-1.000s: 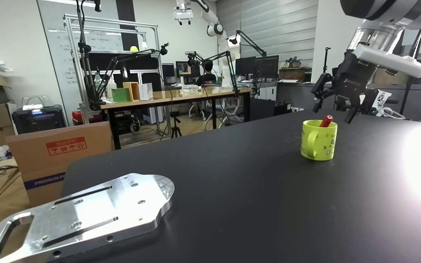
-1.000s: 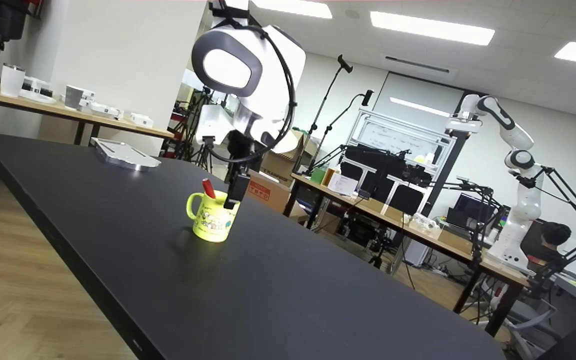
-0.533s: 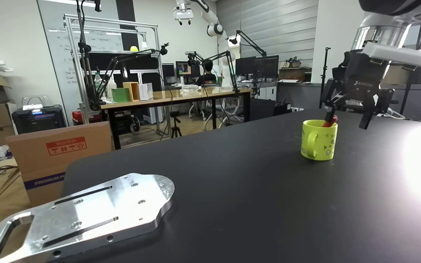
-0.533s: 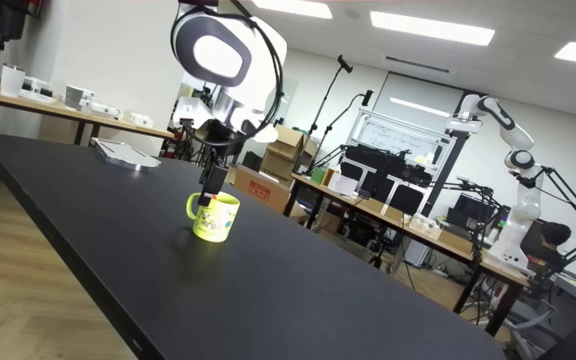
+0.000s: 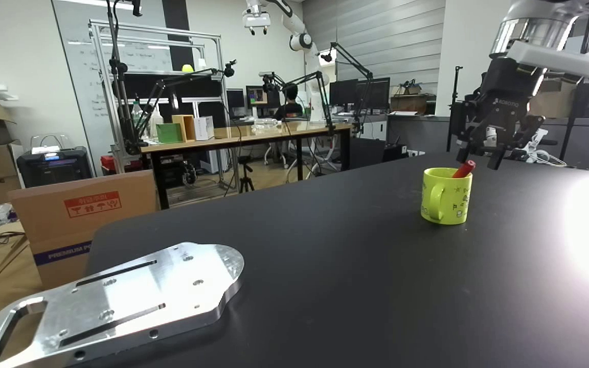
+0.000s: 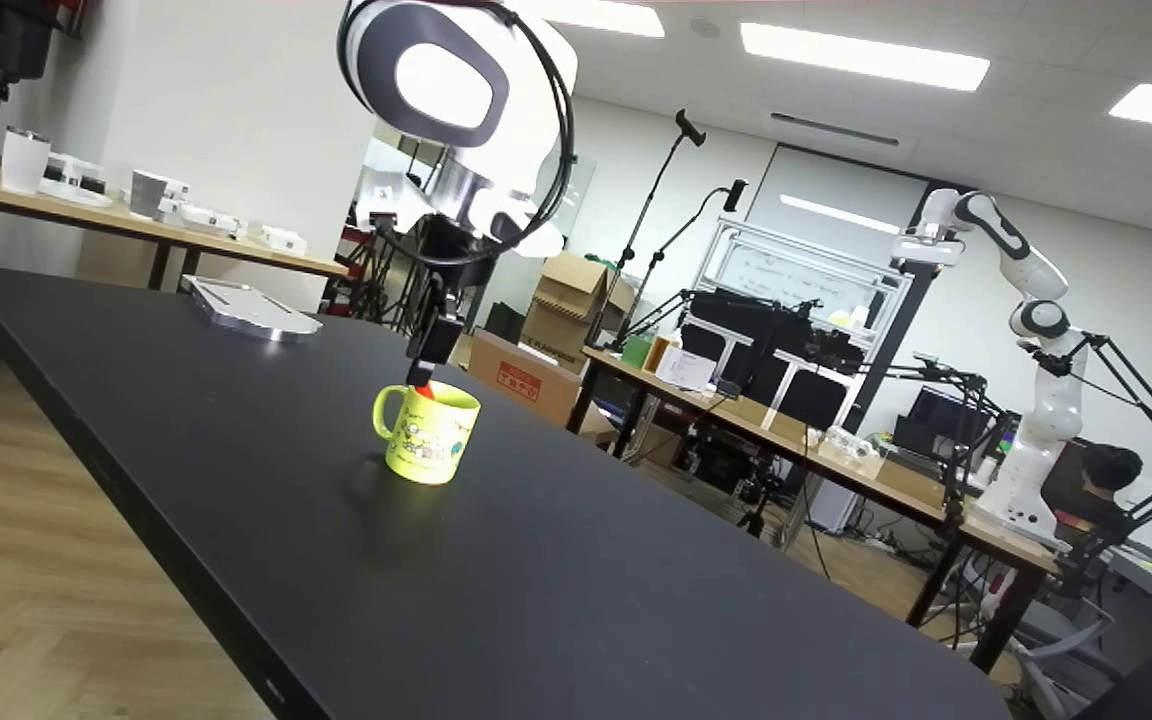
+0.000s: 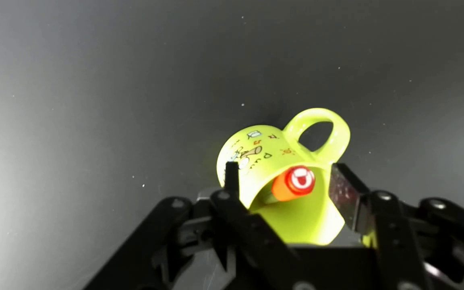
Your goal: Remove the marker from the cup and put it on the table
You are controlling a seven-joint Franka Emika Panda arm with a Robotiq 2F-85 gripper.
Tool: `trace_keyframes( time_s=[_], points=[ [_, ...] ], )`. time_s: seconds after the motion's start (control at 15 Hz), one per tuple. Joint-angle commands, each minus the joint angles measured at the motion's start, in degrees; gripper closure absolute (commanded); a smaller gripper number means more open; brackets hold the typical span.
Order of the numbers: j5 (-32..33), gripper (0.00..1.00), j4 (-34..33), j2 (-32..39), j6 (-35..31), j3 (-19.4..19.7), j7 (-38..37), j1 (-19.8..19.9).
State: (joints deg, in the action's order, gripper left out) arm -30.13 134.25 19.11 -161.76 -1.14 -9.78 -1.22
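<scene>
in an exterior view, left to right: a box (image 5: pixel 85 227) beside the black table (image 5: pixel 325 255); a metal plate (image 5: pixel 146 294) flat at the table's edge; well apart from it, the cup (image 5: pixel 453 199), upright on the table; in the cup, the marker (image 5: pixel 463 169), leaning right, red end out past the rim; just above, the gripper (image 5: pixel 478 159), with jaws spread apart. in the wrist view, the marker's end seen between the jaws.

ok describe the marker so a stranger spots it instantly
On the black table stands a patterned yellow-green cup. Leaning inside it, one end above the rim, is the marker, its red setting it apart from cup and table.
</scene>
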Motion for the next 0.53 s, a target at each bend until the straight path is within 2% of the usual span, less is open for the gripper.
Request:
trace_keyframes(
  time_s=[0.0, 0.07, 0.13, 0.47],
  points=[
    [-2.7, 0.08, 1.3, -2.1, -2.3, -4.4, 3.0, 3.7],
    [-4.1, 0.02, 1.0, -1.7, -2.6, -4.1, 4.4, 3.3],
    [-5.1, 0.0, 0.9, -1.4, -3.2, -4.9, 5.5, 3.8],
    [-8.7, 0.0, 0.5, -0.2, -3.7, -6.0, 9.8, 4.7]
  ],
)
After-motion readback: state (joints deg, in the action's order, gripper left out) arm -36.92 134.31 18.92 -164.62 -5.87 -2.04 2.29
